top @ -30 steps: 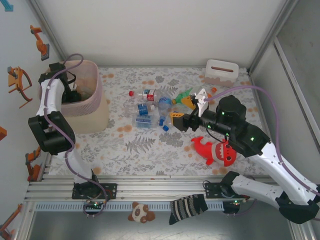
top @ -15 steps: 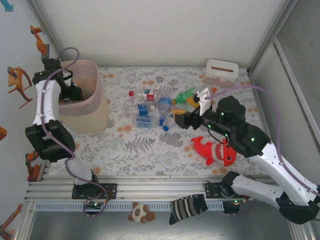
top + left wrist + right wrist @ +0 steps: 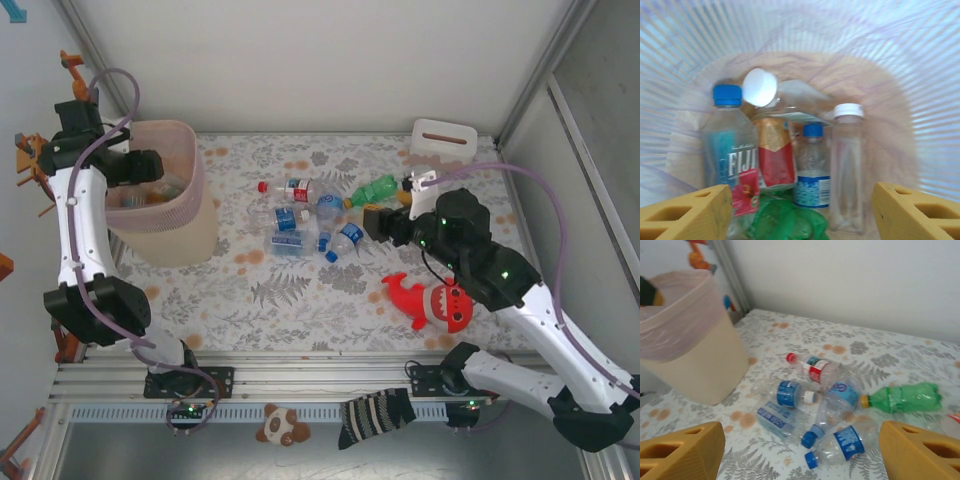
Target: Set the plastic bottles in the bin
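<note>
- The left gripper (image 3: 800, 217) is hanging over the mouth of the bin (image 3: 186, 236) and looking down into it.
- Its two yellow fingers (image 3: 684, 216) are standing wide apart, with nothing between them.
- The pink bin is standing at the far left of the table (image 3: 300, 300).
- Five bottles are lying at the bottom of the bin: a Fiji bottle (image 3: 730, 145) with a blue cap, a red-label bottle (image 3: 774, 155) with a white cap, a small blue-label bottle (image 3: 812, 172), a clear bottle (image 3: 847, 170) with a white cap, and a squashed green bottle (image 3: 785, 222).
- The right gripper (image 3: 800, 452) is hovering above the middle of the table and pointing at a heap of bottles.
- Its fingers are also spreading wide, and it is holding nothing.
- Seven bottles are lying on the table in front of it, close together.
- One is a long green bottle (image 3: 902, 397) with a yellow cap, and one is a red-cap bottle (image 3: 812, 367).
- Most of the others are clear with blue labels, like the blue-cap bottle (image 3: 837, 446) nearest the gripper.
- A red shark toy (image 3: 432, 302) is lying near the right arm.
- A small white box (image 3: 443, 143) is sitting at the far right.
</note>
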